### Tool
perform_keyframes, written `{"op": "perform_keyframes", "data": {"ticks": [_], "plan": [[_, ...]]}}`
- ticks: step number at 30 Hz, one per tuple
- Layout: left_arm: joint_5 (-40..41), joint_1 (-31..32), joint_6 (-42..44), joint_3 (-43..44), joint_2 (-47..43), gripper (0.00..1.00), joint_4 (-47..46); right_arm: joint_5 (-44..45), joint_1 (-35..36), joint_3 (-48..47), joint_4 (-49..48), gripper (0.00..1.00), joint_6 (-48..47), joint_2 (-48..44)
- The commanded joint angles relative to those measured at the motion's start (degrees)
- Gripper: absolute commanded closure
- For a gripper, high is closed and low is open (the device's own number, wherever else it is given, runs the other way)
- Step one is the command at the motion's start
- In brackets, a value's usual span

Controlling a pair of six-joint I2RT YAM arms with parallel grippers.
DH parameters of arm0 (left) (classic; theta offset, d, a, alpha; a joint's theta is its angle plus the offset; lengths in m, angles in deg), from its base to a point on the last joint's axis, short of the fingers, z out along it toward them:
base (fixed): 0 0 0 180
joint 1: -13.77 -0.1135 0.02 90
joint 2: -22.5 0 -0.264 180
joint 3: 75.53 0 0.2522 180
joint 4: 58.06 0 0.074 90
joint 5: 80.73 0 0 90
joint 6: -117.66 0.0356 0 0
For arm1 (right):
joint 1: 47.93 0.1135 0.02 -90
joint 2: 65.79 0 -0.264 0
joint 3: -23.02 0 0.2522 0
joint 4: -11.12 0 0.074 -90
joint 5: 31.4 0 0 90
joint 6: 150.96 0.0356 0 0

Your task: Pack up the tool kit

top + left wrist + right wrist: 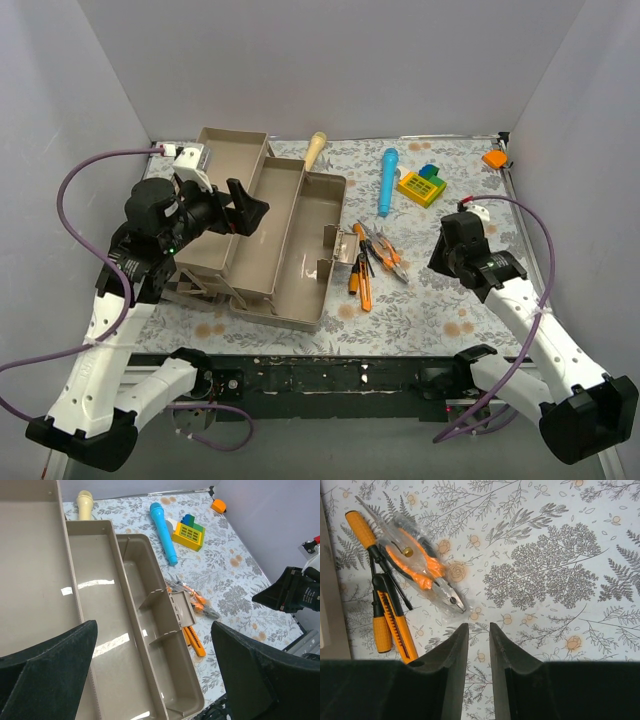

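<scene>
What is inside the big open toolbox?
Nothing that shows: the toolbox trays hold only bare plastic and small dividers. The left gripper covers part of the left tray, so that is unseen. The tools lie outside.

floral table [450, 300], open toolbox [300, 250], pliers [385, 255], screwdrivers [354, 283], blue cylinder [387, 180], yellow block [421, 186]

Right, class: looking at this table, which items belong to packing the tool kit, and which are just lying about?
Belong to the job:
open toolbox
pliers, in a clear bag
screwdrivers
orange utility knife

Just lying about:
blue cylindrical tool
yellow toy block
cream handle
small orange object in the far corner
</scene>
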Motion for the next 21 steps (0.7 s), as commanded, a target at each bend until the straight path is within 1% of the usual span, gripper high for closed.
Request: {"op": "perform_keyframes", "data": {"ticks": [1,5,8,9,12,13,14,16,18,21], "plan": [[0.22,0.14,0.54,3.0,-0.31,0.02,1.4,1.06,-2.45,-4.47,0.36,0.66,-2.05,0.66],[-0.92,0.22,0.54,2.65,-0.22,0.02,1.23,-2.79,-7.89,-8.42,-1.83,0.45,-4.5,4.61],[-1.53,0.14,0.98,2.3,0.13,0.02,1.14,-10.33,-14.65,-13.07,-3.59,0.26,-5.91,10.84],[-1.54,0.14,1.16,2.3,0.4,0.02,1.32,-13.59,-17.11,-14.65,-4.12,0.23,-6.53,13.74],[-1.36,0.22,2.03,2.21,0.84,0.02,1.76,-18.01,-21.79,-21.94,-4.3,0.17,-7.76,23.14],[-1.01,0.14,2.3,2.21,1.01,0.02,1.93,-18.62,-22.06,-24.92,-4.12,0.15,-8.11,28.04],[-0.83,0.14,2.56,2.21,1.19,0.02,2.11,-19.15,-24.41,-28.08,-3.86,0.13,-8.55,31.92],[-0.31,0.14,2.83,1.86,1.45,0.02,2.28,-21.69,-26.18,-34.67,-2.55,0.11,-9.43,39.22],[-0.39,0.05,2.91,1.42,1.8,0.02,2.37,-21.01,-27.42,-41.09,-1.22,0.1,-9.61,45.47],[-0.22,0.05,3.27,0.37,2.07,0.02,2.28,-19.78,-28.65,-49.45,-2.71,0.09,-9.96,53.12]]}}
